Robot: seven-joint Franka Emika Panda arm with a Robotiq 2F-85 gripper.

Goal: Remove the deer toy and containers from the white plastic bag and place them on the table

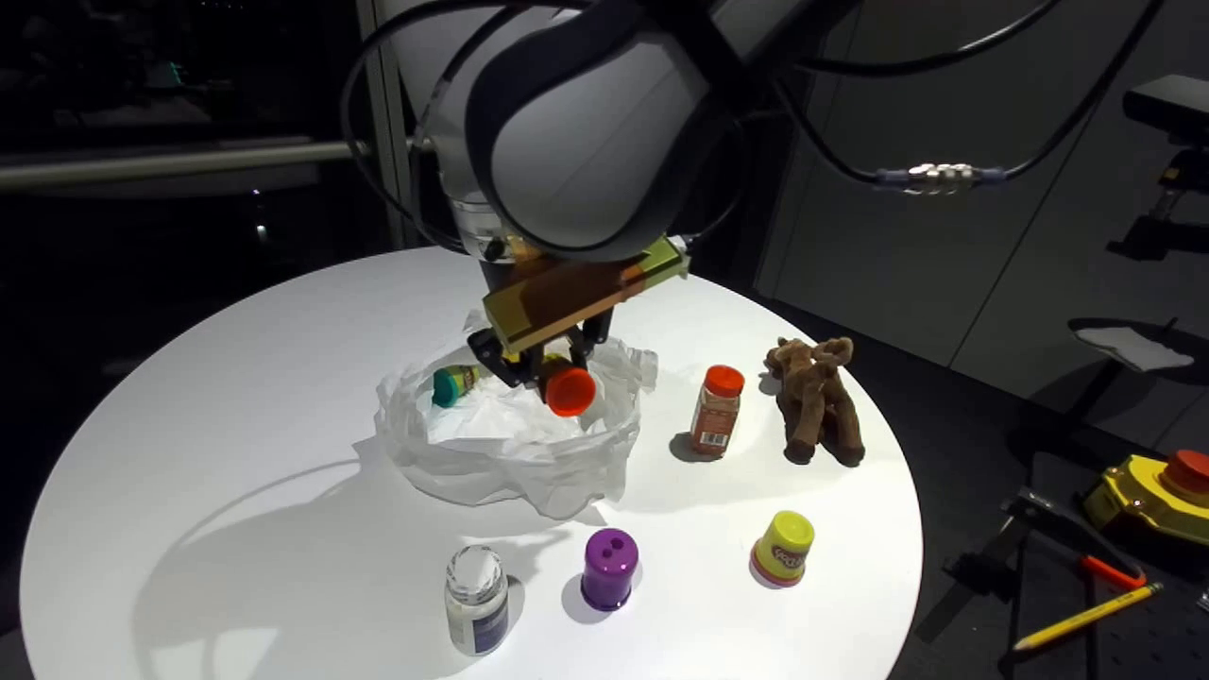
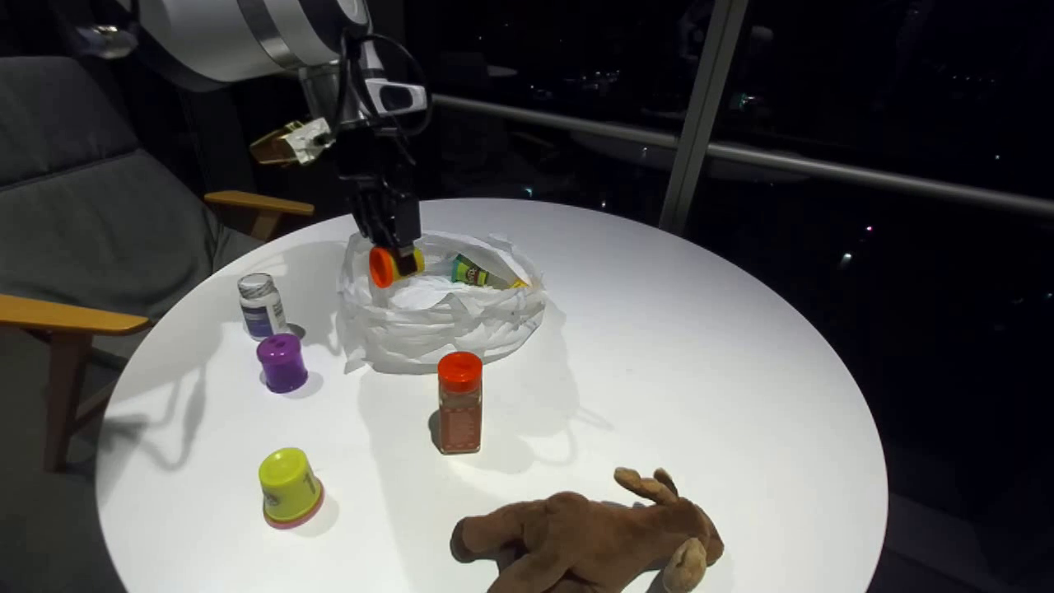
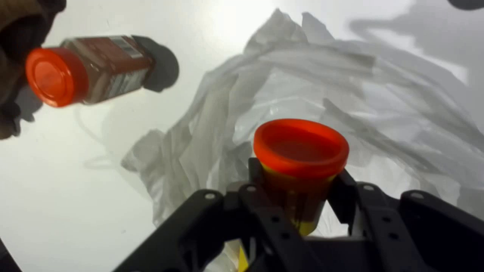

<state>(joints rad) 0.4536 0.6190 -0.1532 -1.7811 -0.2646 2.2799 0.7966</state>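
My gripper (image 3: 300, 183) is shut on an orange-lidded yellow container (image 3: 302, 151), which lies tilted over the opening of the white plastic bag (image 1: 510, 472). Inside the bag rests a teal-lidded green container (image 2: 468, 270); a yellow bit (image 2: 520, 283) shows beside it, too small to identify. On the white table (image 1: 283, 340) stand a red-capped jar (image 1: 716, 416), a yellow container (image 1: 782, 548), a purple container (image 1: 610, 569) and a white-grey jar (image 1: 476, 604). The brown deer toy (image 2: 585, 539) is on the table near its edge, partly cut off in the wrist view.
A grey armchair (image 2: 74, 189) with wooden armrests stands close to the table's rim. Cables (image 1: 907, 66) hang from the arm. Beyond the table, a dark surface carries a yellow box with a red button (image 1: 1157, 496) and a pencil (image 1: 1086, 619).
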